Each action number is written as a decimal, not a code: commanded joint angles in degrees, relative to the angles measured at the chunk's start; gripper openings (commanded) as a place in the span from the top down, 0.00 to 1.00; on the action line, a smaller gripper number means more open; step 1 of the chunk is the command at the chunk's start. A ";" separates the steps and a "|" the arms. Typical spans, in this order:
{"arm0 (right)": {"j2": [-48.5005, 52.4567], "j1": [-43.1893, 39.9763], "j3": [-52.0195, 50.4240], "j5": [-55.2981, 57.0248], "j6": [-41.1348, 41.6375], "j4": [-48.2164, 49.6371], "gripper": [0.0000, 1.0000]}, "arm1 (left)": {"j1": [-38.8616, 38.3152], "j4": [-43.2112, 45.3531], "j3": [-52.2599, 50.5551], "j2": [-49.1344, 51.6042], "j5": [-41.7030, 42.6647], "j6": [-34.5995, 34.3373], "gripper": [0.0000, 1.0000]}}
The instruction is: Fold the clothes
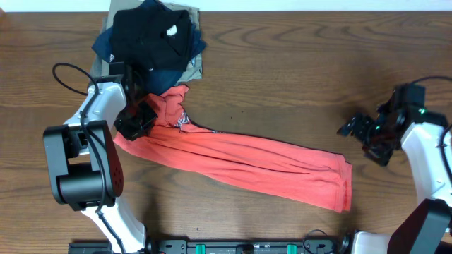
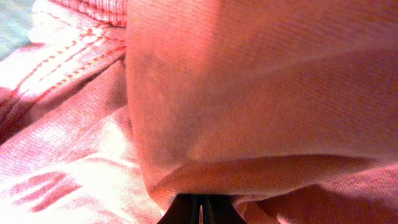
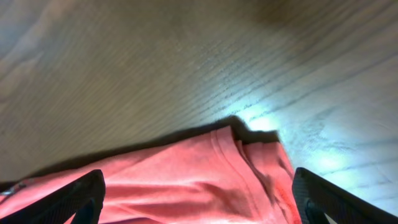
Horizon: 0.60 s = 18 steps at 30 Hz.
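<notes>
1. Dark wood tabletop (image 1: 282, 77) fills the scene, its grain running left to right.
2. At the back edge, left of centre, sits a pile (image 1: 152, 35) of black, navy and khaki garments, heaped loosely.
3. The shirt (image 1: 247, 159) lies just in front of that pile, drawn out into a long, narrow red-orange band that slants from upper left toward the lower right.
4. Its left end is bunched up near the pile, with a bit of white print showing among the folds.
5. The left claw (image 1: 138, 118) is clenched on that bunched end; up close, the fabric drapes over its fingers and fills the wrist view.
6. The right claw (image 1: 357, 130) is released, its fingers spread wide and holding nothing.
7. It hangs over bare wood near the shirt's right end, apart from the cloth.
8. That right end lies flat, its hem folded back on itself.
</notes>
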 commanded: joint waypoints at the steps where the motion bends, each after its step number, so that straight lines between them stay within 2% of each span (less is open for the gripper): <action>1: 0.28 0.02 4.00 1.62 -3.04 -3.34 0.05 | 0.83 -1.05 -1.42 -4.22 -5.77 -2.21 0.94; 4: 0.33 1.14 3.87 1.20 -3.78 -5.57 0.06 | 0.76 -1.53 -1.42 -9.49 -5.55 -3.21 0.94; 7: 0.35 3.52 2.67 1.14 -3.82 -7.15 0.12 | 0.39 -1.62 -1.42 -13.86 -5.53 -3.13 0.94; 11: 0.35 8.00 -0.13 -3.85 -6.64 -5.92 0.36 | -0.90 -1.81 -1.42 -16.13 -5.55 -0.83 0.94; 14: 0.37 12.44 -2.67 -6.03 -6.51 -4.02 0.59 | -1.64 -2.25 -1.44 -15.80 -5.55 0.35 0.93; 15: 0.37 14.08 -3.65 -6.08 -5.84 -3.37 0.63 | -1.64 -2.32 -1.44 -15.76 -5.57 0.61 0.90; 16: 0.37 15.50 -4.61 -6.03 -5.07 -2.75 0.68 | -1.62 -2.36 -1.44 -15.76 -5.57 0.92 0.83; 17: 0.39 17.11 -5.84 -6.03 -4.04 -1.95 0.73 | -1.62 -2.38 -1.44 -15.78 -5.57 0.92 0.69; 18: 0.39 18.69 -7.17 -6.03 -2.75 -1.03 0.76 | -1.62 -2.43 -1.44 -15.76 -5.57 0.92 0.60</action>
